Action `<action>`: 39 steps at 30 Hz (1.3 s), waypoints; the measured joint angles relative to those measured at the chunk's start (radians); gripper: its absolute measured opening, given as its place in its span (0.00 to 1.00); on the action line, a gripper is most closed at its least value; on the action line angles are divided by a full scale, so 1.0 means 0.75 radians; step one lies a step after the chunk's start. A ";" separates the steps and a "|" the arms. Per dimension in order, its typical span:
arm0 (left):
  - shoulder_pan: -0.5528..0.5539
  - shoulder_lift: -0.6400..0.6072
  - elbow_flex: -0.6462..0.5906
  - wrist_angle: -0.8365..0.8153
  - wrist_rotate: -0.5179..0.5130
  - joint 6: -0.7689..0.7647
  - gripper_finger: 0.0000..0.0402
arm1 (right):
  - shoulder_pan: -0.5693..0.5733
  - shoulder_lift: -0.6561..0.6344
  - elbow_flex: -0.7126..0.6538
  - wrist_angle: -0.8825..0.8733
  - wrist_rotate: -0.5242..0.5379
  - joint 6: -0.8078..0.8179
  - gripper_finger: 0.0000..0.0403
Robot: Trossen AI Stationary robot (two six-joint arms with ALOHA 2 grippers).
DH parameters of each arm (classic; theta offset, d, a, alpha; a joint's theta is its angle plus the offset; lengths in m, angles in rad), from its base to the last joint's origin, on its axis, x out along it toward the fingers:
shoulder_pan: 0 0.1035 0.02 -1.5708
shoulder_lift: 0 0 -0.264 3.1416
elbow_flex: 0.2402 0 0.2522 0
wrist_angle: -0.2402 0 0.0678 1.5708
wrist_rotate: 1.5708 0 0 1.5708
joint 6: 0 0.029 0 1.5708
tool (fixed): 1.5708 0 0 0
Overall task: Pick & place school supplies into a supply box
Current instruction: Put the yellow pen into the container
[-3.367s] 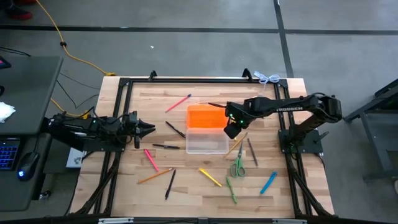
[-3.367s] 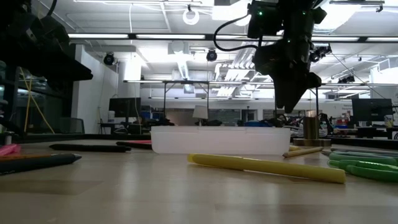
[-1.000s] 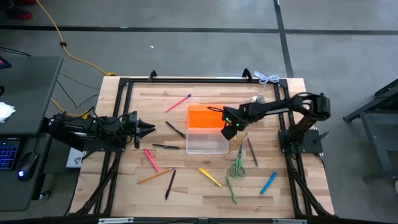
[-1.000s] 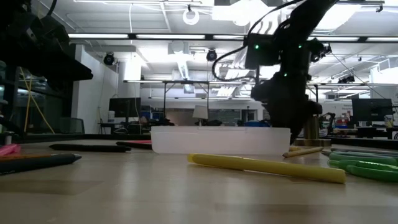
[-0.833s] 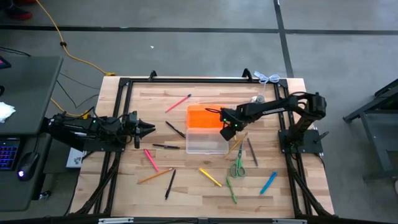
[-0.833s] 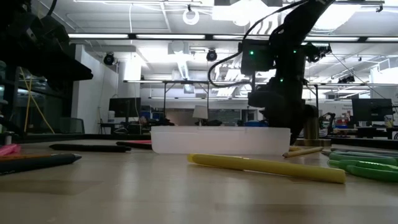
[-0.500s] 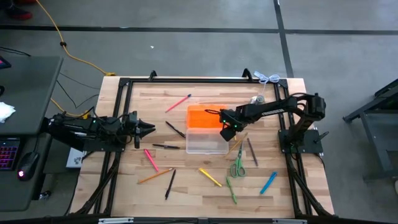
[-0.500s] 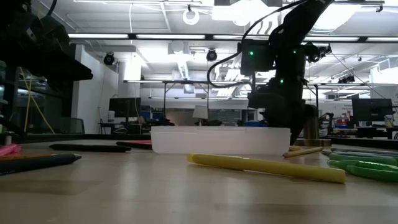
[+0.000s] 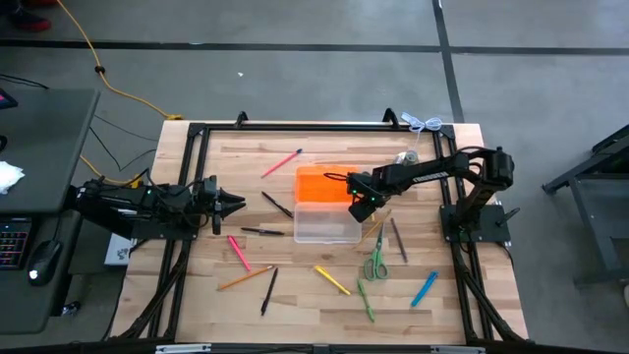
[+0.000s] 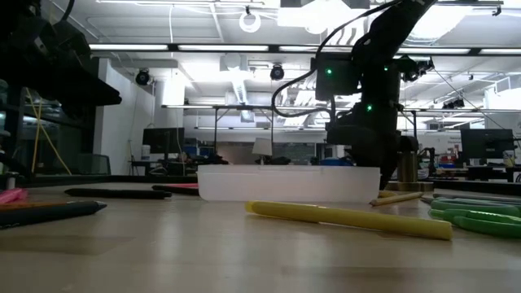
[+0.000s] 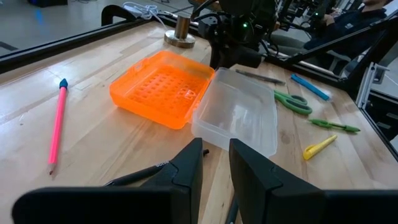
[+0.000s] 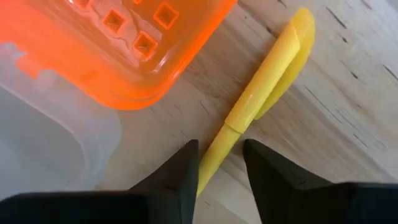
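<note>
The right gripper (image 12: 221, 163) is lowered over a yellow pen (image 12: 261, 93), its 2 fingers parted astride the barrel but not yet clamped, so that it can be pinched. The open box (image 9: 326, 221) lies just beside it, leaving little side room. The left gripper (image 9: 239, 204) waits well apart, fingers slightly parted, empty.

Wooden surface (image 9: 295, 295) has the clear supply box (image 9: 326, 224) with its orange lid (image 9: 322, 184) flopped open, pens and pencils scattered around, green scissors (image 9: 375, 264), and a metal cylinder on a round base near the back.

Robotics lab: ceiling strip lights (image 10: 244, 47), workbenches (image 10: 244, 155).
</note>
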 joint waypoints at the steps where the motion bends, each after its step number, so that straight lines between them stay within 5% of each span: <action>1: 0.000 0.000 0.000 -0.001 0.000 0.000 0.28 | 0.000 0.000 0.000 0.000 0.004 0.001 0.26; 19: 0.000 0.000 0.000 -0.002 0.001 0.000 0.28 | -0.001 -0.005 -0.001 -0.039 0.036 0.002 0.04; 39: 0.000 0.000 0.000 0.001 0.001 0.000 0.28 | -0.059 -0.155 -0.006 -0.185 0.131 0.117 0.04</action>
